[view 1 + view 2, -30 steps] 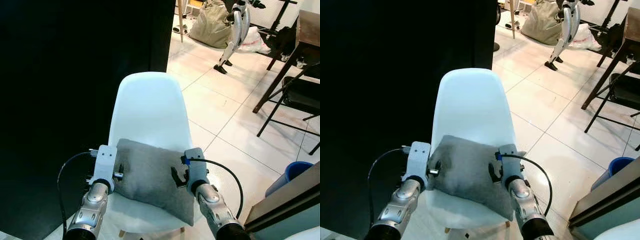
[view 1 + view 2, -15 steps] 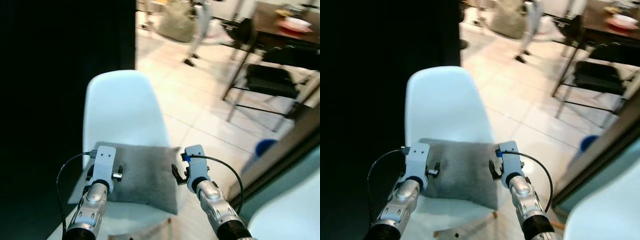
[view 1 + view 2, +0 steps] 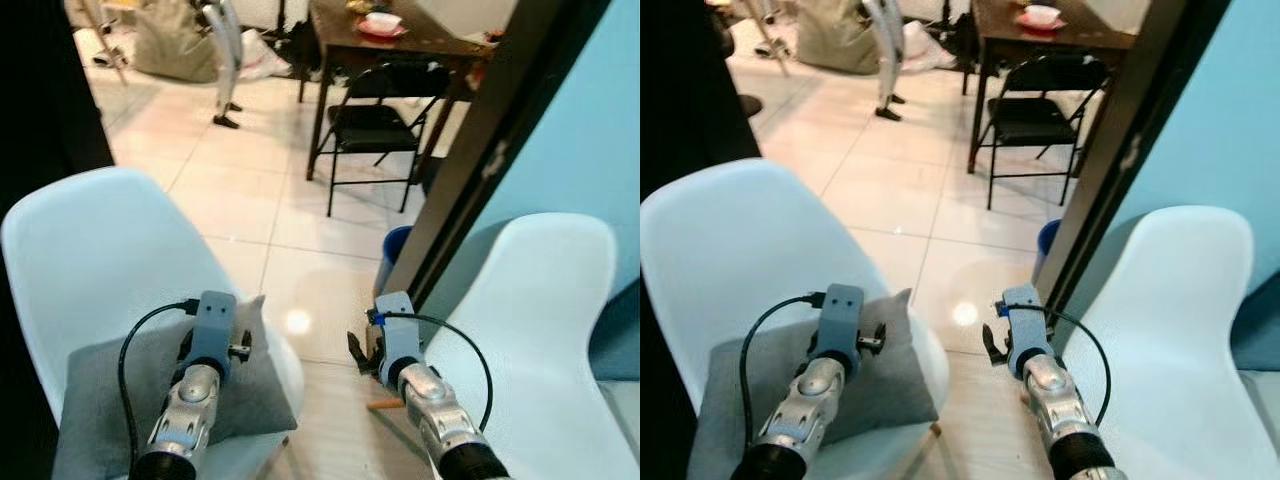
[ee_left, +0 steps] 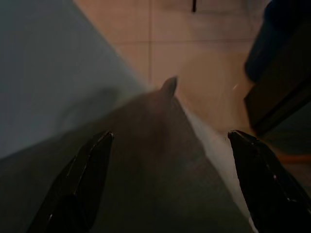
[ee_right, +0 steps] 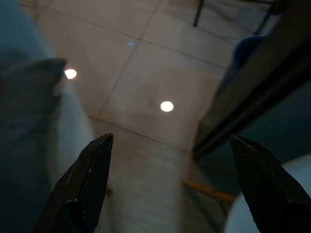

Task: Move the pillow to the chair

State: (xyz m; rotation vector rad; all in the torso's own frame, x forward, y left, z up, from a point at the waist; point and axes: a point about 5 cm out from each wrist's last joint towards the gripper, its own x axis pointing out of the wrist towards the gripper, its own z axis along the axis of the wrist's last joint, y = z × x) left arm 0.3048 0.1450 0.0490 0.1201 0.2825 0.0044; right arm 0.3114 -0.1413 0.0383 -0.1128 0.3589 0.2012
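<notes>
the grey pillow (image 3: 150, 385) lies on the white chair (image 3: 90, 250), out toward the seat's front edge; left gripper (image 4: 170, 145) hangs just above it, right gripper (image 5: 167, 145) over bare floor (image 3: 270, 200), both spread wide, holding nothing. it looks soft, light, floppy; pinch a corner or edge.

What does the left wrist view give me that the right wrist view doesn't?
Left wrist view: the pillow's top surface and pointed corner close beneath the open left end effector, lying on the chair. Right wrist view: the open right end effector over bare floor, a dark post, a second chair's edge. Both share pillow, chair and tiled floor.
</notes>
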